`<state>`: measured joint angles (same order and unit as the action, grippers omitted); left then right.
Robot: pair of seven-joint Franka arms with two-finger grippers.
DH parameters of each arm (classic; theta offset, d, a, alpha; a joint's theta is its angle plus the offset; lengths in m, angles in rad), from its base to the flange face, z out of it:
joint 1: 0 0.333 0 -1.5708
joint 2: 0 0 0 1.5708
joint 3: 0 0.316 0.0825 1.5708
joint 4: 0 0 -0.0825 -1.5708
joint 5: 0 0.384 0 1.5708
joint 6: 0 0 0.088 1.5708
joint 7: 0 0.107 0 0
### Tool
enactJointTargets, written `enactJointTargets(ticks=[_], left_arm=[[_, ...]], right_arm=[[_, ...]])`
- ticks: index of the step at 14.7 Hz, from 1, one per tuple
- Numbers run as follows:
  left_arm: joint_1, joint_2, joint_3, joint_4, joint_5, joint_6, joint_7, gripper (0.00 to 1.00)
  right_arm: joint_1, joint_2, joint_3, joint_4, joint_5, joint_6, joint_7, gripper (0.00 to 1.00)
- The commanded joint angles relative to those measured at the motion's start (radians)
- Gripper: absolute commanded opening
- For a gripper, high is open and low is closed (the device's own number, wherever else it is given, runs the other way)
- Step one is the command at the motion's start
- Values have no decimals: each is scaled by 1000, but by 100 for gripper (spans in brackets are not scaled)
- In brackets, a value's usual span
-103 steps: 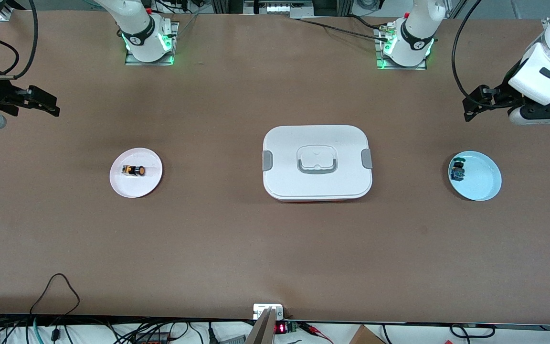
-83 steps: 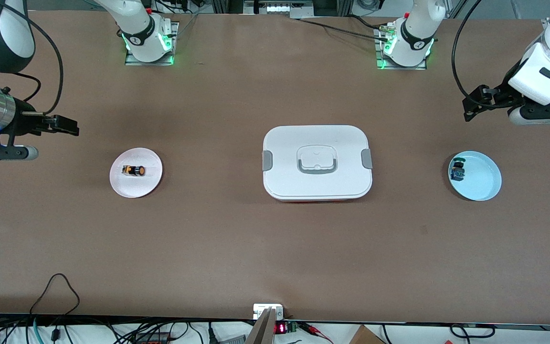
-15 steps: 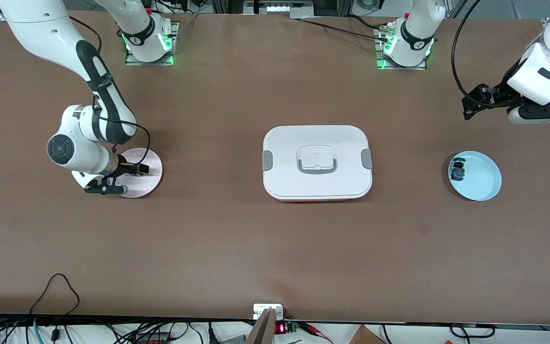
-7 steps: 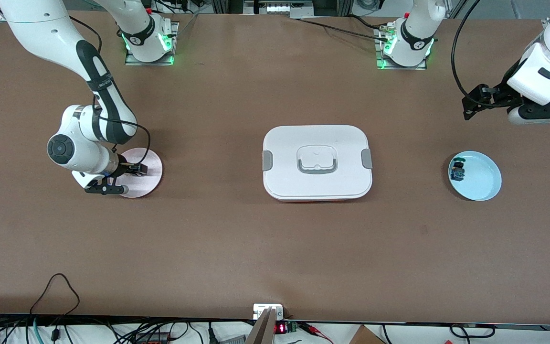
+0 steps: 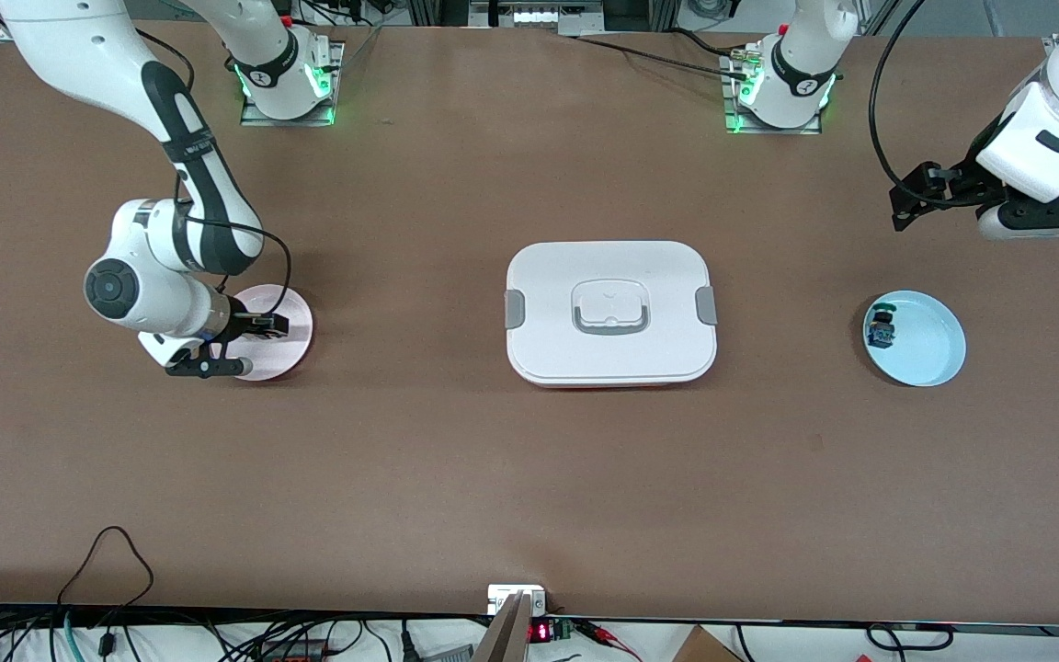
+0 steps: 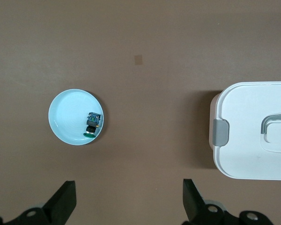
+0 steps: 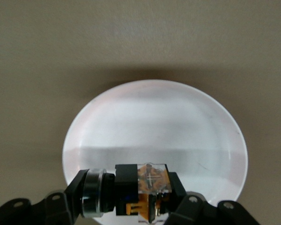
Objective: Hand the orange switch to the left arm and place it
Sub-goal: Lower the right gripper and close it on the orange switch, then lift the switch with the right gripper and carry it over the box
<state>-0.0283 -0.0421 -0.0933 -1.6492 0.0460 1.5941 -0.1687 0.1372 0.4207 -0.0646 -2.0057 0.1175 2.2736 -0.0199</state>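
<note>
The orange switch (image 7: 147,187) is clamped between my right gripper's (image 7: 131,193) fingers just over the pink plate (image 7: 154,126). In the front view the right gripper (image 5: 263,324) is over that plate (image 5: 298,322) and hides the switch. The white box (image 5: 610,313) stands mid-table, closed, and also shows in the left wrist view (image 6: 253,131). My left gripper (image 5: 911,198) waits open and empty in the air above the table at the left arm's end; in its own view the left gripper (image 6: 129,199) is over bare table.
A light blue plate (image 5: 932,345) at the left arm's end holds a small blue-and-green-topped dark part (image 5: 881,328); both show in the left wrist view, plate (image 6: 65,117) and part (image 6: 92,124). Cables run along the table edge nearest the front camera.
The right arm came in from the table's end and down onto the pink plate, covering the switch; in the last half second its wrist shifted slightly. The left arm has not moved.
</note>
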Motion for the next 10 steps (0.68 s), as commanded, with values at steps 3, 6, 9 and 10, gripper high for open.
enactJointTargets(ticks=[3,6,9,10], left_arm=[[-2,-4,-3,9,20,-16,-9,100],[-2,-4,-3,9,20,-16,-9,100],[-1,-4,-3,9,20,-16,-9,100],[-1,-4,-3,9,20,-16,-9,100]], right_arm=[[1,-80,25,100,21,-156,-41,5],[2,-85,48,211,19,-245,-41,5],[2,-95,74,303,21,-343,-64,5],[1,-111,95,317,27,-354,-124,5]])
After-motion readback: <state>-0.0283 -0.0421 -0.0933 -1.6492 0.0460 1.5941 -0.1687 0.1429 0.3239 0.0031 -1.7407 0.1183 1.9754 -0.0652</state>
